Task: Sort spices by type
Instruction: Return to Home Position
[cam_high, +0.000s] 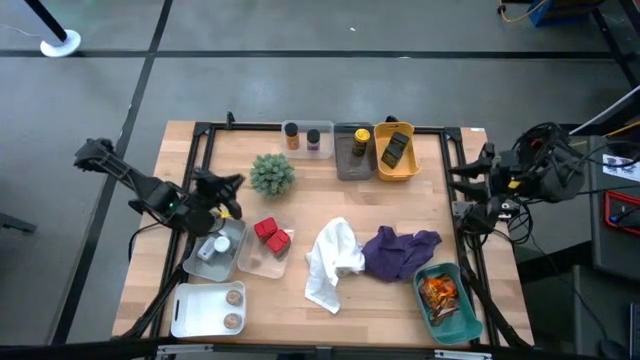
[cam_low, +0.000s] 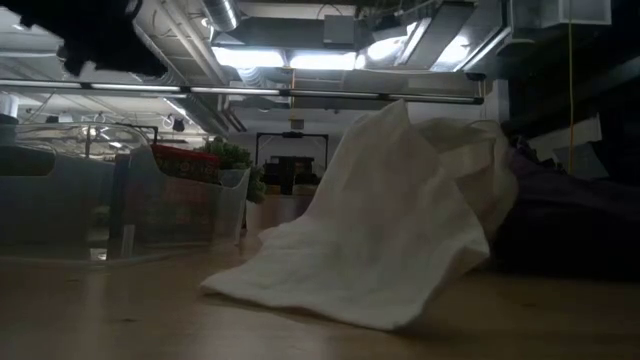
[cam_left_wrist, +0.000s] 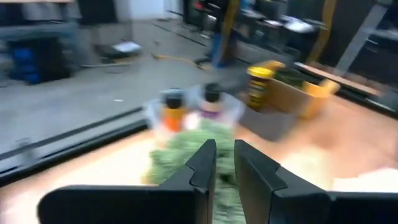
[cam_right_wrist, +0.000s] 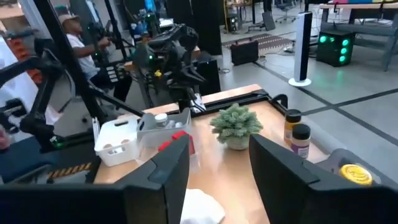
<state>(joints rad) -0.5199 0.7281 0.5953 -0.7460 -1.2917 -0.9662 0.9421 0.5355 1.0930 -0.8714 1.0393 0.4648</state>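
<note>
The spices sit sorted in bins. A brown jar and a purple jar share a clear bin. A yellow-capped jar stands in a grey bin, and dark sachets lie in a yellow one. Red tins and a clear jar are in clear bins, brown discs in a white tray, and orange packets in a teal bin. My left gripper hovers empty beside the green plant, its fingers almost together. My right gripper is moving, open, at the table's right edge.
A white cloth and a purple cloth lie crumpled in the table's middle, toward the near side. The black frame rail runs round the table. Bare wood shows between the plant and the cloths.
</note>
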